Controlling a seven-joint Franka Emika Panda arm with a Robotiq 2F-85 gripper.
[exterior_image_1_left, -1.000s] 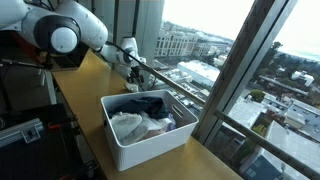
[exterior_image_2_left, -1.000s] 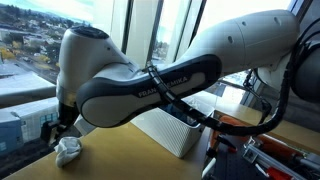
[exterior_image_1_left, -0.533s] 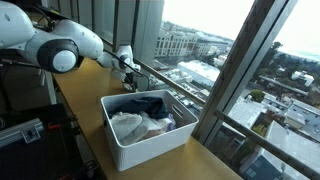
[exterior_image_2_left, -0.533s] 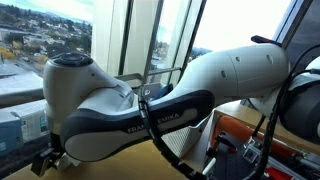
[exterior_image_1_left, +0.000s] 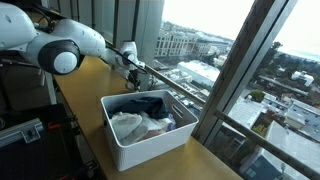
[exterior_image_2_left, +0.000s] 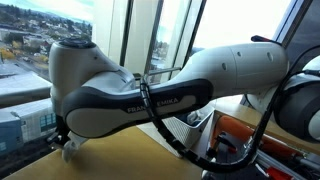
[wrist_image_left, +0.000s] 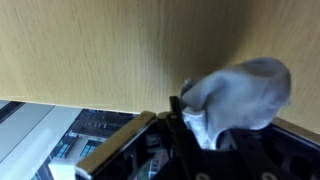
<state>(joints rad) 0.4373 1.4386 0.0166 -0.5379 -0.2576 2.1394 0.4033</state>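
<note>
White cloth (wrist_image_left: 245, 85) shows pinched in the tool (wrist_image_left: 195, 122) in the wrist view; the second exterior view shows the grip too.

I am looking along a wooden counter (exterior_image_1_left: 85, 90) that is running beside tall windows (exterior_image_1_left: 290, 90). Dark window frames (exterior_image_1_left: 240, 65) are slanting across the glass, and daylight is pouring in. Outside, city buildings (exterior_image_1_left: 175, 42) are showing far below; in an exterior view, a hillside town (exterior_image_2_left: 30, 40) is stretching away under pale sky.
</note>
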